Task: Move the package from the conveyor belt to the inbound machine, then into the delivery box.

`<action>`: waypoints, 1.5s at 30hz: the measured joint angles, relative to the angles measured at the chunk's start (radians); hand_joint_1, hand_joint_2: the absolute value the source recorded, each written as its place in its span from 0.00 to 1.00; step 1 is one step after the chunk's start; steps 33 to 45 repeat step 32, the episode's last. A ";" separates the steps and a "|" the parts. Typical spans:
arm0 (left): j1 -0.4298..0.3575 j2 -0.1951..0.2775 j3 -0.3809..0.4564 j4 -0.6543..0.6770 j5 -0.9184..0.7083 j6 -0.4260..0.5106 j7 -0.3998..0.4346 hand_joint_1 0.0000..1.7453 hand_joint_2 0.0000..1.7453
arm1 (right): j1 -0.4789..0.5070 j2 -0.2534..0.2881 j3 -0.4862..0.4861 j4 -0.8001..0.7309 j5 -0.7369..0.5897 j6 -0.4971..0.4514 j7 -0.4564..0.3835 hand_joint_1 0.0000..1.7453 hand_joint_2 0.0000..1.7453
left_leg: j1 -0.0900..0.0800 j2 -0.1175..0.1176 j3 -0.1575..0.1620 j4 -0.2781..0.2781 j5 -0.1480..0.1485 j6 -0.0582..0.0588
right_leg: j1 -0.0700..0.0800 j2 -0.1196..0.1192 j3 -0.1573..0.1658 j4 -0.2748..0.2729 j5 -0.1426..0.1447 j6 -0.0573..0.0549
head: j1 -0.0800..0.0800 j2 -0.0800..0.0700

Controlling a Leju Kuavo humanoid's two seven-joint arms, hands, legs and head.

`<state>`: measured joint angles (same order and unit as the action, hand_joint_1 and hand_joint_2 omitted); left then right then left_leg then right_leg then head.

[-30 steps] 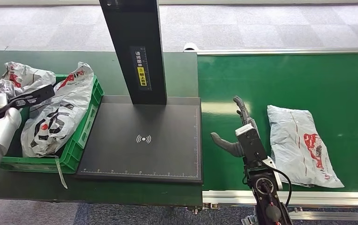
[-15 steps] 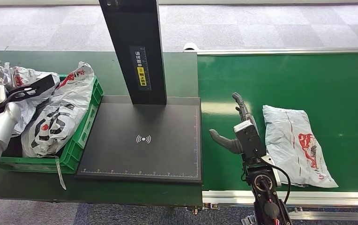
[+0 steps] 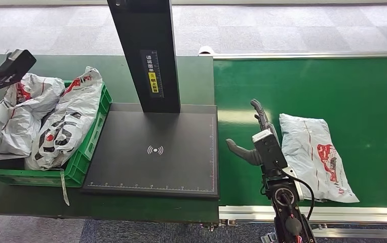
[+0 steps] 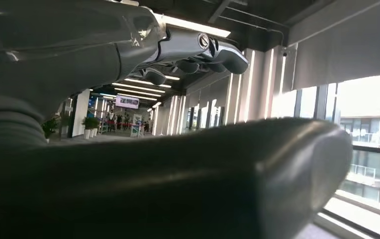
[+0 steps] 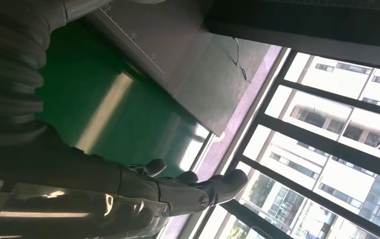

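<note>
Package (image 3: 317, 154), a grey plastic mailer with red print, lies flat on the green conveyor belt (image 3: 333, 86), toward the belt's near edge, with its long side just beside the right hand (image 3: 255, 142). That hand stands on its edge over the belt, fingers (image 3: 259, 112) stretched toward the far edge and thumb pointing toward the inbound machine (image 3: 153, 152); it holds nothing, and whether its back touches the mailer cannot be told. In the right wrist view the hand (image 5: 178, 186) shows its fingers straight and apart over the belt (image 5: 86, 112).

At the table's left edge sits one green delivery box (image 3: 82, 154). It holds two bagged parcels (image 3: 62, 121), white and grey with red and black print, which rise above its rim. The left hand (image 3: 6, 68) is lifted above the box's far left corner with its fingers out and nothing in it; in the left wrist view this hand (image 4: 193, 50) hangs released, facing a hall.

Since a second ago the package has moved along the belt toward the right hand, which has barely shifted. The left hand was then low over the parcels in the box and has risen clear of them, letting more of the left parcel show.

In all: one package on the belt, two parcels in the box, one box, one black scanning plate with one upright column (image 3: 146, 50)
</note>
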<state>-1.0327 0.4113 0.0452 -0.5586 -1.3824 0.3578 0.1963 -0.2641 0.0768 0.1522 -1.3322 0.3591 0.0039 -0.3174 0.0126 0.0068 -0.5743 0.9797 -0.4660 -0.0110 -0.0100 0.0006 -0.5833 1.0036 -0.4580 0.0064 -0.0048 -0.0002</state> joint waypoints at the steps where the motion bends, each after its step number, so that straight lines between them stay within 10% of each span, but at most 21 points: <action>1: 0.001 0.000 0.006 -0.011 0.004 0.004 -0.003 0.00 0.00 | 0.000 0.000 0.000 0.002 -0.001 0.000 0.000 0.00 1.00 | 0.000 0.000 0.000 0.000 0.000 0.000 | 0.000 0.000 0.000 0.000 0.000 0.000 | 0.000 0.000; 10: 0.024 -0.009 0.031 -0.077 0.060 0.092 -0.062 0.00 0.00 | -0.001 -0.001 0.000 0.014 -0.006 -0.008 -0.011 0.00 1.00 | 0.000 0.000 0.000 0.000 0.000 0.000 | 0.000 0.000 0.000 0.000 0.000 0.000 | 0.000 0.000; 14: 0.067 -0.036 0.035 -0.171 0.171 0.190 -0.161 0.00 1.00 | -0.001 -0.005 0.000 0.019 -0.016 -0.020 -0.022 0.00 1.00 | 0.000 0.000 0.000 0.000 0.000 0.000 | 0.000 0.000 -0.001 0.000 0.000 0.000 | 0.000 0.000; 21: 0.181 -0.111 0.034 -0.392 0.409 0.234 -0.317 0.00 1.00 | 0.009 -0.017 -0.001 0.027 -0.027 -0.042 -0.042 0.00 1.00 | 0.000 0.000 0.000 0.000 0.000 0.000 | -0.001 0.000 -0.001 -0.001 0.000 0.000 | 0.000 0.000; 31: 0.399 -0.253 -0.010 -0.661 1.081 0.020 -0.675 0.00 1.00 | 0.032 -0.046 -0.002 0.027 -0.076 -0.060 -0.090 0.00 1.00 | -0.001 0.001 0.000 0.000 -0.001 0.000 | -0.001 0.000 -0.001 -0.001 0.000 0.000 | 0.000 0.000; 45: 0.412 -0.258 -0.015 -0.673 1.095 0.018 -0.689 0.00 1.00 | 0.032 -0.047 -0.002 0.028 -0.077 -0.060 -0.091 0.00 1.00 | -0.001 0.001 0.000 0.000 -0.001 0.000 | -0.001 0.000 -0.001 -0.001 0.000 0.000 | 0.000 0.000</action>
